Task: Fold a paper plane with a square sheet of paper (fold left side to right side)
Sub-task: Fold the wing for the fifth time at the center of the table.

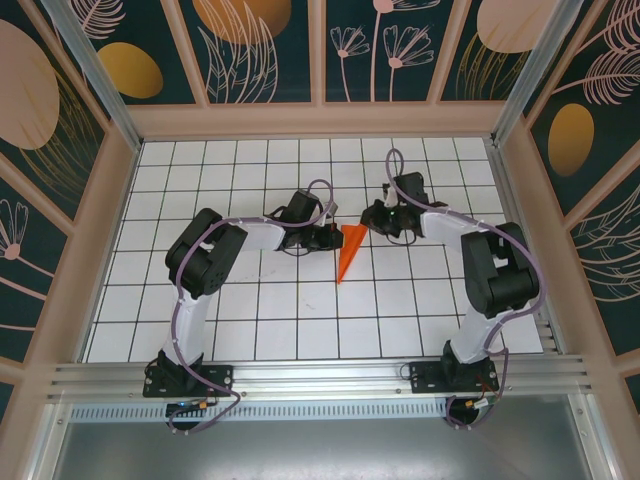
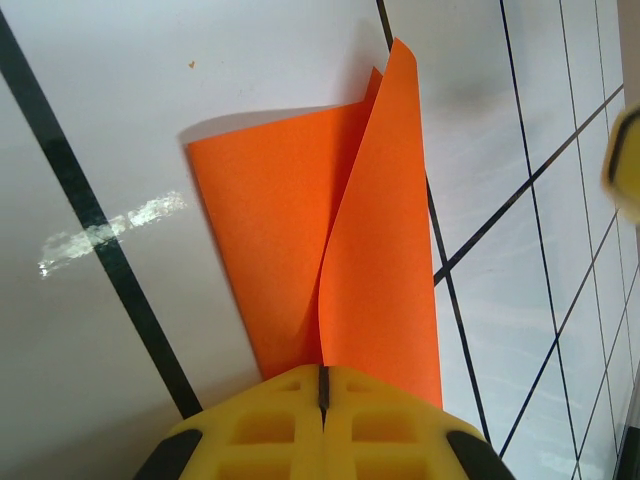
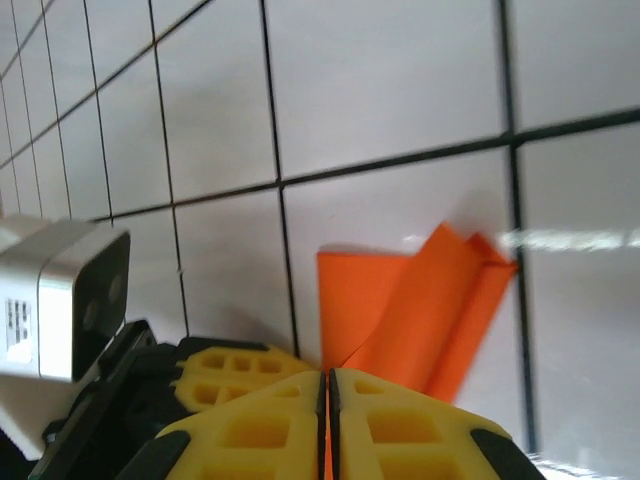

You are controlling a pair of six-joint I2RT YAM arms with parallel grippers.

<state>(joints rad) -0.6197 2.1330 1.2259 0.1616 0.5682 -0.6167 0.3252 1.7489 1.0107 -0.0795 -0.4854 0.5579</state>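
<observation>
Top external view: a white table [image 1: 250, 300] marked with thin black grid lines takes up the enclosure floor, its surface smooth and slightly glossy. Two jointed arms reach in from the near edge, the left arm [image 1: 205, 255] and the right arm [image 1: 495, 265], both with black joints and pale links, bending toward each other over the middle of the grid.

Between their tips lies the orange paper [image 1: 349, 250], folded into a slim wedge with its broad end toward the far side and its point toward the near edge. The left gripper [image 1: 330, 238] meets the broad end from the left, and the right gripper [image 1: 372, 222] is close to it on the right.

Left wrist view: the orange paper [image 2: 300, 230] is matte and thin, one layer flat on the tile and another curling upward in a soft bend. The left gripper [image 2: 322, 385], ribbed yellow plastic, is pinched closed on its near edge.

Right wrist view: the orange paper [image 3: 420, 310] shows sharp pleated creases, and the right gripper [image 3: 327, 385] is slightly open, not holding it.
</observation>
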